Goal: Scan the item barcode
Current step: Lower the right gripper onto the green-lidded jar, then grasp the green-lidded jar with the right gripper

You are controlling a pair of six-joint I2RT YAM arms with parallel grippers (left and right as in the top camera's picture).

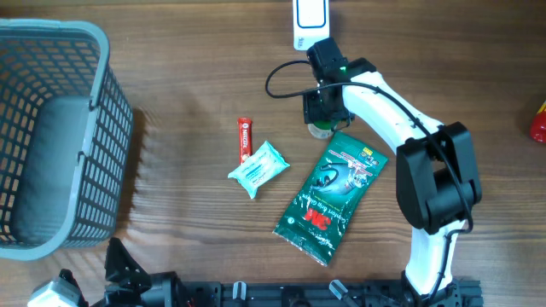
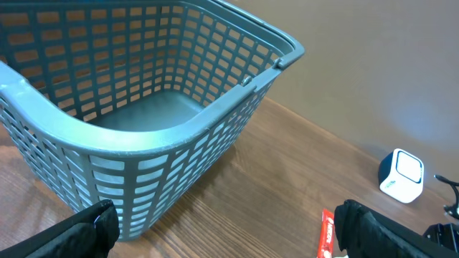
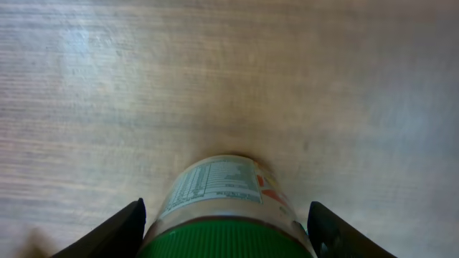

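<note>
A small jar with a green cap (image 1: 322, 130) and a printed label (image 3: 215, 186) stands on the wooden table, just below the white scanner (image 1: 309, 21). My right gripper (image 3: 226, 209) is over the jar, one finger on each side of the cap, closed on it. Left of the jar lie a red stick packet (image 1: 245, 139) and a light blue wipes packet (image 1: 258, 168); a green 3M pouch (image 1: 334, 194) lies just below the jar. My left gripper (image 2: 226, 218) hangs wide open and empty over the table near the basket.
A grey plastic basket (image 1: 101, 51) fills the left side of the table, and its wall (image 2: 165, 154) is close in front of my left gripper. A red object (image 1: 538, 124) sits at the right edge. The scanner (image 2: 401, 175) stands at the far side.
</note>
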